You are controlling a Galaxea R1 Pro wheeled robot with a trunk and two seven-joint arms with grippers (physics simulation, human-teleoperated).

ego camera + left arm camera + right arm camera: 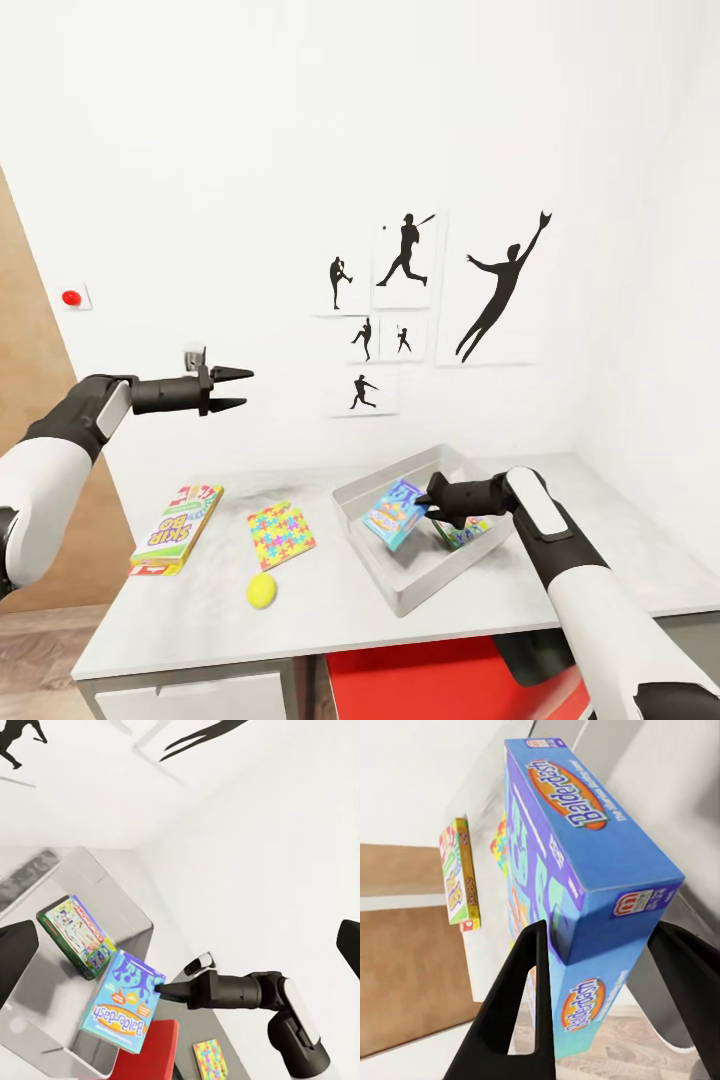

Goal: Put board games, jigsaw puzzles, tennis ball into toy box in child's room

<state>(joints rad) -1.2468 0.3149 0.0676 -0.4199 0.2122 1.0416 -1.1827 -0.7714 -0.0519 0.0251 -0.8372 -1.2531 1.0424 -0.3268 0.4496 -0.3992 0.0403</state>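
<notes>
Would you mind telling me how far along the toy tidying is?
Done: a green-edged game box lies in the grey toy box. In hand: the right gripper holds the blue Balderdash box over it. Left: the yellow-green game box, a multicoloured puzzle board and the tennis ball.

I count three board games: the yellow-green one point(177, 528) flat on the desk point(330, 600), the blue one point(395, 512) held in the right gripper above the toy box, and a green-edged one point(462, 531) inside the single toy box point(400, 590). I see one jigsaw puzzle point(281, 535) and one tennis ball point(262, 591). On the wall, six silhouette pictures point(500, 290).
</notes>
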